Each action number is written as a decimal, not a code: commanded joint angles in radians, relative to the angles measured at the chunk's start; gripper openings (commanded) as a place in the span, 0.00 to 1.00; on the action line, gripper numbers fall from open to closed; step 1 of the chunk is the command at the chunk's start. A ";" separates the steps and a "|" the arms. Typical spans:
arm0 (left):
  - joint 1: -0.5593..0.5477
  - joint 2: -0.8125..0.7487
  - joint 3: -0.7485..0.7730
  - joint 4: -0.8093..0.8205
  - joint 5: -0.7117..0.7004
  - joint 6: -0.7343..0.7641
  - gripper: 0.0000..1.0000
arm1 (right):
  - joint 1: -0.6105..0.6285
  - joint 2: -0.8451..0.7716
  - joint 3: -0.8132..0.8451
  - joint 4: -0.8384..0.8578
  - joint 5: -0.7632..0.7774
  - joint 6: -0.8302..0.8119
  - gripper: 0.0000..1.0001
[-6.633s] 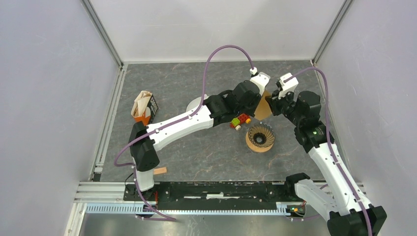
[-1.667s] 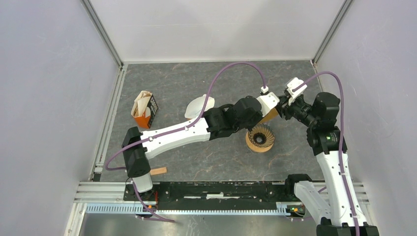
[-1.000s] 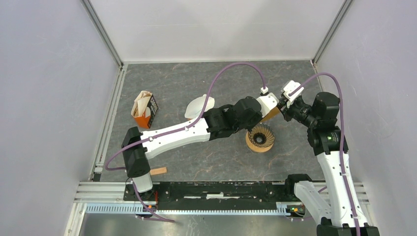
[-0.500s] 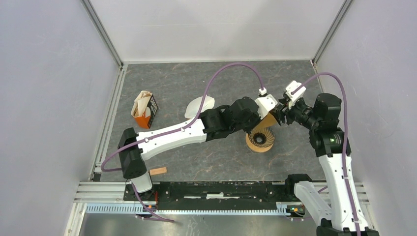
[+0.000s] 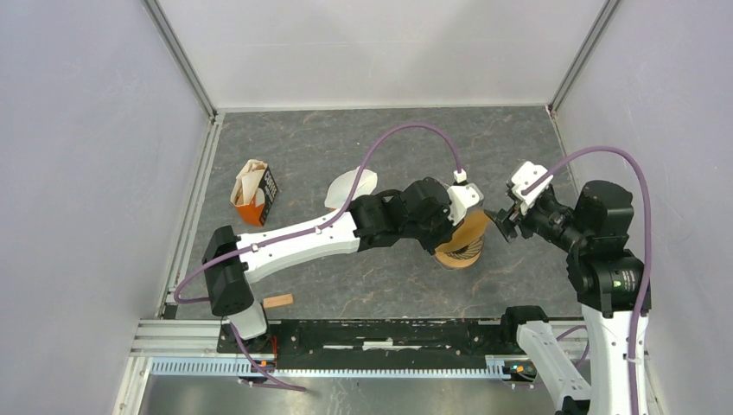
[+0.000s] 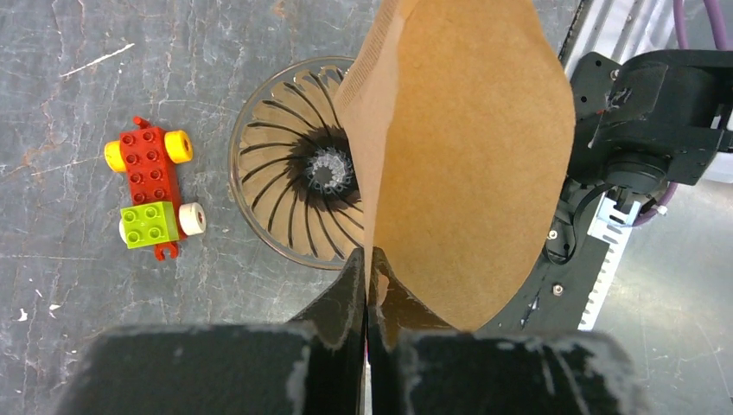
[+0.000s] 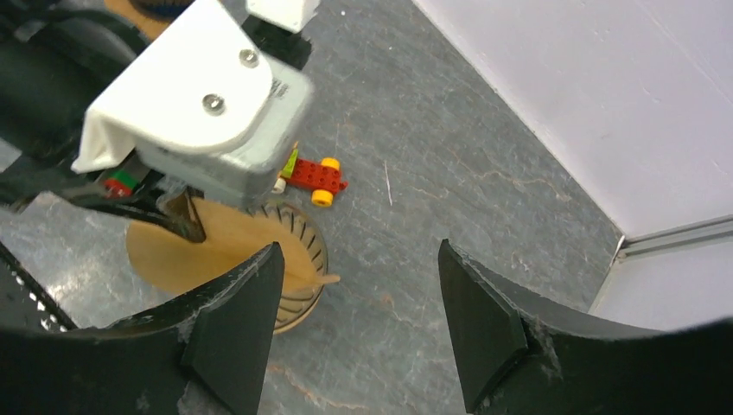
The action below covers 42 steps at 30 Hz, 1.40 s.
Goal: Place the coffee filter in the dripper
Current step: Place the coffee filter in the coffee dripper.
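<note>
From above, the left arm [image 5: 311,235] reaches across the table [image 5: 380,138] to the dripper [image 5: 458,257], which sits right of the middle, closer to the near side than the far one. The brown coffee filter [image 5: 474,230] hangs over the dripper and hides part of it. The right gripper [image 5: 502,224] hangs just to the right of the filter, apart from it. An orange box [image 5: 253,195] stands near the left edge, and a wooden block [image 5: 278,301] lies by the near left corner. In the left wrist view, the left gripper [image 6: 366,272] has its fingers pressed together on the lower edge of the filter, which fans out above the right part of the ribbed dripper; the dripper's left half and centre hole show bare. It is hard to tell whether the paper touches the rim or floats just over it. A toy car [image 6: 154,194] of red, green and yellow bricks lies on the table just left of the dripper. In the right wrist view, the right gripper's fingers stand spread wide with nothing between them, the filter and dripper below and beyond their tips, and the toy car farther off.
</note>
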 commanded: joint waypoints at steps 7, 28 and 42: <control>0.005 -0.005 0.026 -0.034 0.023 -0.027 0.02 | 0.000 -0.002 0.027 -0.339 -0.133 -0.386 0.71; 0.025 0.095 0.084 -0.088 0.053 -0.120 0.02 | 0.003 0.036 -0.080 -0.394 -0.235 -0.688 0.84; 0.025 0.142 0.128 -0.113 0.068 -0.134 0.03 | 0.029 0.051 -0.168 -0.394 -0.205 -0.766 0.85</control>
